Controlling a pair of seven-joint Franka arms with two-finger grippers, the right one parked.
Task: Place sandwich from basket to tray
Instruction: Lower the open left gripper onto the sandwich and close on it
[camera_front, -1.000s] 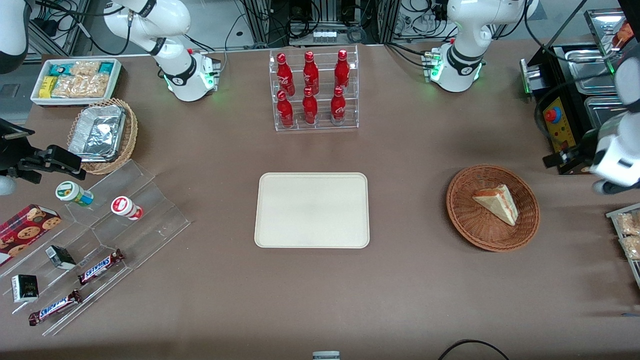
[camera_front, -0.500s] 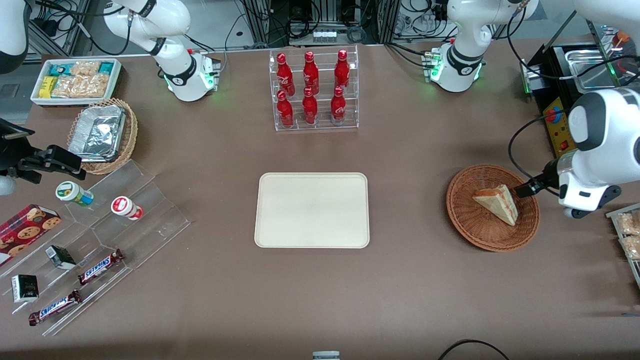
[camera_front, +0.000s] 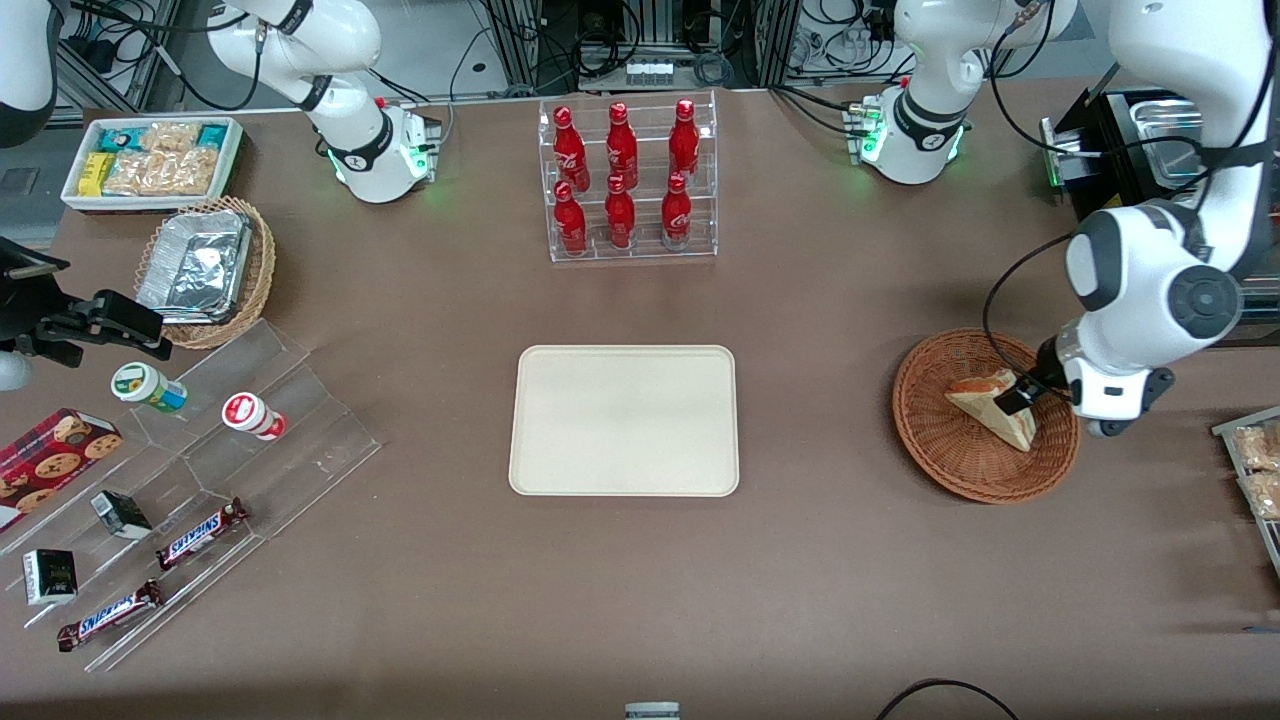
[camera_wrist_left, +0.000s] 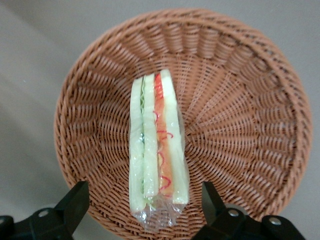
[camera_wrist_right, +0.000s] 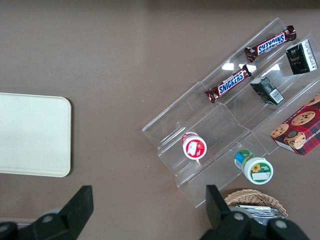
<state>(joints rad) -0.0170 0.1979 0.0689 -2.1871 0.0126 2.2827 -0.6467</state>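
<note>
The gripper (camera_wrist_left: 145, 210) hangs just above the basket (camera_front: 960, 470), jaws spread wide & holding nothing; in the wrist cam both fingers (camera_wrist_left: 72, 202) stand clear of the sandwich (camera_wrist_left: 157, 150), one on each side of its wrapped end, w/ gaps both sides. In the front view the gripper (camera_front: 1015, 400) sits at mid-right of the frame, over the edge of the sandwich (camera_front: 985, 405) that faces the working arm's end of the table. The sandwich lies on its side in the basket's bowl, cut edge w/ red & green layers facing up toward the wrist cam, clear film bunched at one end. The tray (camera_front: 625, 420) sits bare at centre frame, well apart from the basket. Risks from here, as a judgement: the bread is soft, so too hard a squeeze probably crushes the wedge or pushes filling out; too light & the slick film likely lets it slip during the carry toward the tray. If the fingers close only on the bunched film, it may tear or the wedge may swing & drop short. Descent too deep could snag fingertips in the wicker weave & drag or tip the light basket. Closing off-centre could rotate the wedge instead of gripping it.
</note>
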